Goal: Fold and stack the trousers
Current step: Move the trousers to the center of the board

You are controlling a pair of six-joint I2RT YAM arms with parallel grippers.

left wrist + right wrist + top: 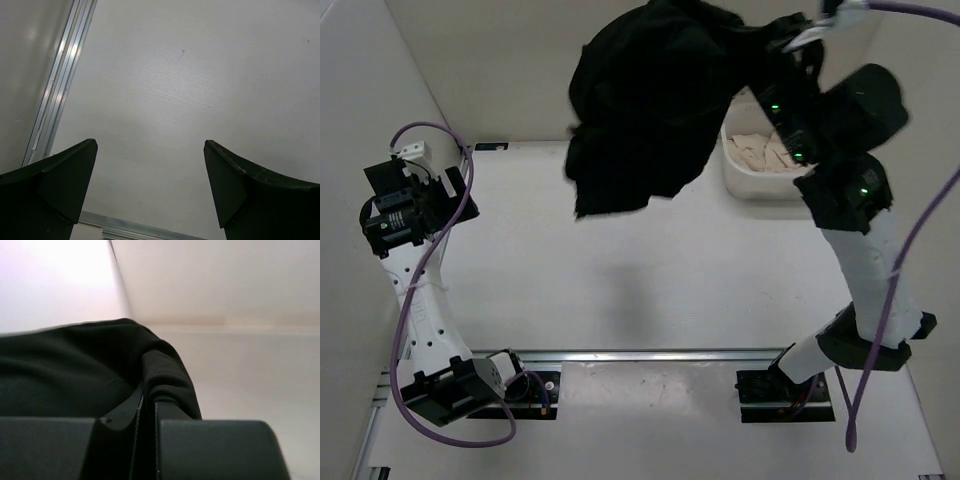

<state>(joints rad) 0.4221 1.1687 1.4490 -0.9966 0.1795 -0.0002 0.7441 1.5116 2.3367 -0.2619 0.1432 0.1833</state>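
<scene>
You are at the pick-up step: your right gripper [148,407], jaws clamped on a fold of the black trousers [650,110], holds them bunched above the table's [650,290] far side. Your left gripper [150,170] hangs empty, jaws wide apart. Next they probably need spreading flat.

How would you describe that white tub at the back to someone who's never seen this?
Start at the white table and look to its far right side, behind the right arm. There sits a white tub, partly hidden by that arm, right of the hanging black trousers. It alone holds pale tan material.
</scene>
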